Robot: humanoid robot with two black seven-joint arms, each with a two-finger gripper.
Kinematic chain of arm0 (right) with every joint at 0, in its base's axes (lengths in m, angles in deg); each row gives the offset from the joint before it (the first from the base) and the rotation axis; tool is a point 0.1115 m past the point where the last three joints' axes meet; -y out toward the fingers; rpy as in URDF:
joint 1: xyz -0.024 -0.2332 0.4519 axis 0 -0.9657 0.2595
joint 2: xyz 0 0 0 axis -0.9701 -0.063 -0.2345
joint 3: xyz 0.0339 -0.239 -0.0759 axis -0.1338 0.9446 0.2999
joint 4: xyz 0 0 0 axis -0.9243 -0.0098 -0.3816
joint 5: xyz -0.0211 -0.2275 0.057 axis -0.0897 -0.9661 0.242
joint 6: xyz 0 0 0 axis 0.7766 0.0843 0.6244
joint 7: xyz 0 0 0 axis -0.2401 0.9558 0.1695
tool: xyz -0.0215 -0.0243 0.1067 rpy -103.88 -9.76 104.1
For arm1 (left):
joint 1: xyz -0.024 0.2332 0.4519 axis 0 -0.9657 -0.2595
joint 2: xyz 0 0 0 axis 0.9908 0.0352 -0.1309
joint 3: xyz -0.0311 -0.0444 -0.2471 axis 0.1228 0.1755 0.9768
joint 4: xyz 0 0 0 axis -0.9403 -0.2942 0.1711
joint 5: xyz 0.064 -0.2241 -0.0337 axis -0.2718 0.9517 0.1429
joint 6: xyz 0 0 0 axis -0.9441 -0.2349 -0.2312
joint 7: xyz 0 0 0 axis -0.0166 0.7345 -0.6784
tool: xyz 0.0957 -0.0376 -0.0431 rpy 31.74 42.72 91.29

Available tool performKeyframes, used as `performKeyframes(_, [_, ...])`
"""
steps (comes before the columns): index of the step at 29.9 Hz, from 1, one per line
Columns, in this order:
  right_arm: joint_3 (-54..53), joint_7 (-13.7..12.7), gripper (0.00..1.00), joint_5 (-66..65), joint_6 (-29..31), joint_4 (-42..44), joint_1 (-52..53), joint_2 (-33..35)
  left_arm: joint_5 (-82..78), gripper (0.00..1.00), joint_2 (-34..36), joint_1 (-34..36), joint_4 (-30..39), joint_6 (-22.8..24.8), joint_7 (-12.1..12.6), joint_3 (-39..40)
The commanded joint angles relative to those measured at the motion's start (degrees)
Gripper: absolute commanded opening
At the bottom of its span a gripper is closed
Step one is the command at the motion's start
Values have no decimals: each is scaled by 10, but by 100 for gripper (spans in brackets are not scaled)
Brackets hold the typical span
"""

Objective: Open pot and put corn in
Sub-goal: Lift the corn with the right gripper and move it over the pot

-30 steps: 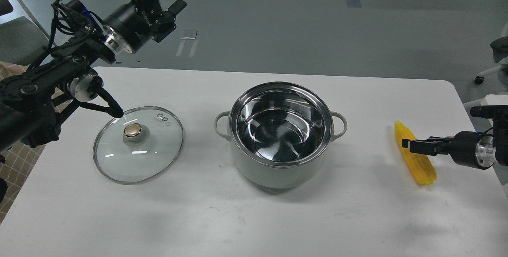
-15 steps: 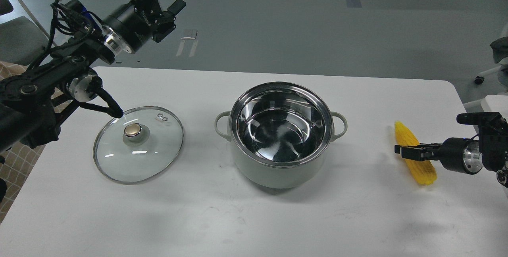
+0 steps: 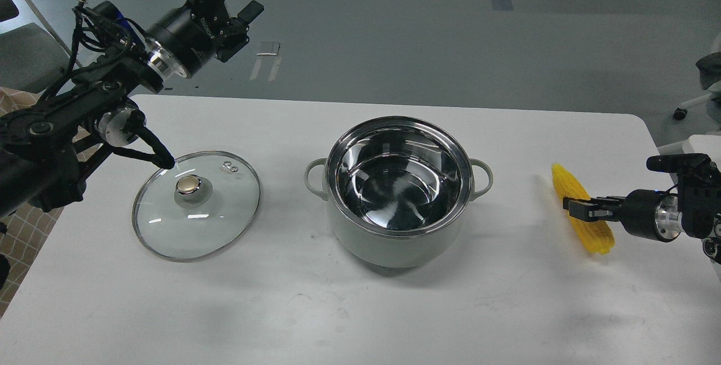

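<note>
The right gripper [image 3: 575,208] comes in low from the right edge of the head view, and its two black fingers are pressed onto the middle of the bright yellow, long and tapered corn cob [image 3: 580,216], so it is pinching the corn. The cob seems to be slightly off the table, because a soft shadow lies under it, but I cannot tell this for sure.

To the left of this claw, well apart, stands the round pale grey-green cooking pot [image 3: 394,244] with a shiny steel interior. It is open and empty. Farther left again lies the metal-rimmed glass lid [image 3: 194,224] with its brass-coloured knob, flat on the table.

The left gripper [image 3: 236,13] is high at the far left, above the far edge of the table, and it holds nothing; its fingers look spread.

The lid is off, so the step in hand is, in my judgement, to carry the corn to the pot. To do it well, the claw should lift the cob higher than the steel rim before it moves left, and keep the grip in the middle so that the cob does not tip. The cob is about as long as the pot is wide, so it is better to lower it at a slant.

The white table [image 3: 507,308] is smooth, with rounded corners. Behind it is a grey floor.
</note>
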Motion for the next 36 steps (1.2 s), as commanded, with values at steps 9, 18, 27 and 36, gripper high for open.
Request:
performKeyframes(9, [0,0,17,8,-6,-82,155,49,0,98,-4,1,0,0,0,0])
performKeyframes(18, [52,0,18,9,17,-146,292,11,0,98,-5,4,0,0,0,-1])
performKeyframes(27, [150,0,19,7,17,-157,342,-112,0,98,-4,5,0,0,0,-1])
performKeyframes(36, [195,0,19,9,16,-151,352,-187,0,97,-6,5,7,0,0,-1])
